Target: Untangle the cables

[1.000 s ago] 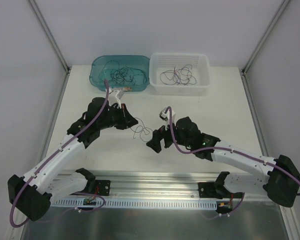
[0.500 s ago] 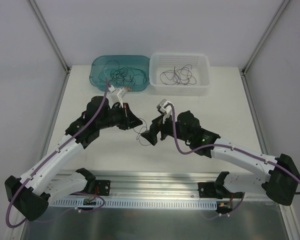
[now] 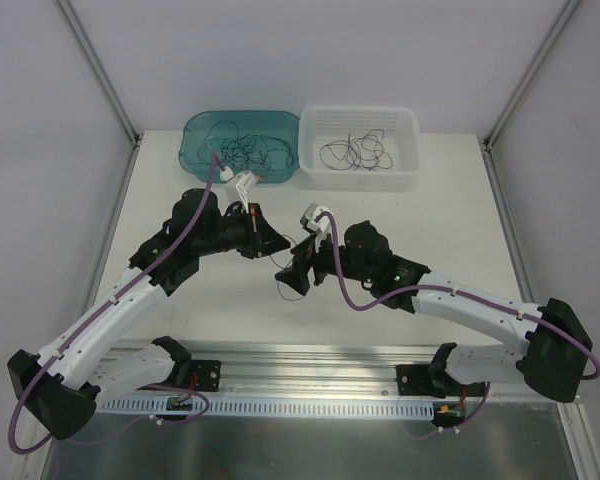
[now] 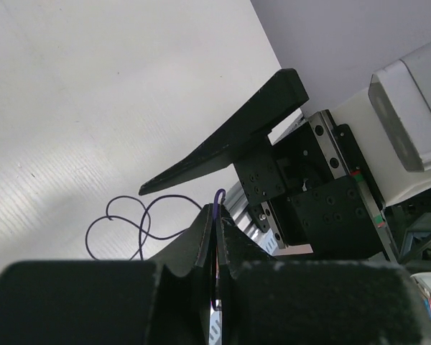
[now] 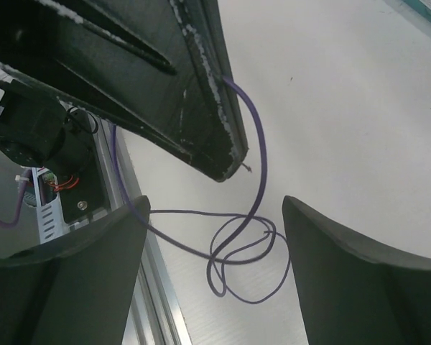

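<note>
Cables (image 3: 242, 150) lie tangled in the teal bin (image 3: 192, 140) and the white basket (image 3: 408, 128). One purple strand (image 5: 261, 154) is out mid-table, pinched by the left gripper (image 4: 215, 213), jaws pressed together. The strand's loops sit between the spread jaws of the right gripper (image 5: 214, 207), untouched.

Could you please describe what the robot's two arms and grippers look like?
The left arm and right arm have white links, black joints and a purple cable along each. The left gripper and right gripper have black, tapered fingers.
</note>
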You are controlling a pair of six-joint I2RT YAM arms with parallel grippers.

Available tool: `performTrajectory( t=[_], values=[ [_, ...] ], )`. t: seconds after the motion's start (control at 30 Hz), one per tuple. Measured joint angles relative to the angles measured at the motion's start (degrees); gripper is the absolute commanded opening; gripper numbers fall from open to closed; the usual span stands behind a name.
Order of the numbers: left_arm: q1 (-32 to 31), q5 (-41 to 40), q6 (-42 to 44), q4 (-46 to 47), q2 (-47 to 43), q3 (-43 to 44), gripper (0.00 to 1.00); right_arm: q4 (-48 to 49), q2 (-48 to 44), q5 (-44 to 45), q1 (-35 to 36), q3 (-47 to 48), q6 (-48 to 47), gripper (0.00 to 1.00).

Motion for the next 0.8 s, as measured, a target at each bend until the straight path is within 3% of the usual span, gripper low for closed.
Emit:
performTrajectory(
  t=[0.1, 0.23, 0.3, 0.43, 0.53, 0.57, 0.7, 0.77, 0.8],
  values=[
    [0.02, 0.07, -0.07, 0.00, 0.00, 0.00, 0.00, 0.00, 0.00, -0.83, 0.20, 0.04, -0.11, 0.69],
    [0.00, 0.07, -0.33, 0.00, 0.02, 0.00, 0.00, 0.20, 0.00, -1.25, 0.20, 0.09, -0.20, 0.49],
    [0.00, 0.07, -0.50, 0.00, 0.02, 0.00, 0.00, 0.57, 0.00, -1.31, 0.20, 0.09, -0.39, 0.30],
    [0.02, 0.11, -1.14, 0.00, 0.31, 0.31, 0.00, 1.84, 0.04, -1.77, 0.20, 0.09, 0.15, 0.17],
    [0.02, 0.13, -1.51, 0.07, 0.59, 0.66, 0.01, 2.58, 0.22, -2.19, 0.20, 0.09, 0.42, 0.01],
    [0.02, 0.09, -1.53, 0.04, 0.59, 0.66, 0.15, 2.62, 0.26, -2.23, 0.20, 0.09, 0.35, 0.01],
    [0.00, -1.57, -1.53, -0.02, 0.48, 0.66, 0.53, 2.45, 0.31, -2.01, 0.20, 0.09, 0.37, 0.01],
    [0.00, -3.52, -1.31, -0.13, 0.13, 0.66, 0.66, 1.51, 0.17, -1.38, 0.20, 0.07, 0.15, 0.01],
    [0.00, -5.05, -1.05, -0.28, -0.20, 0.66, 0.85, 0.90, 0.04, -0.92, 0.17, -0.11, 0.09, 0.01]
  ],
)
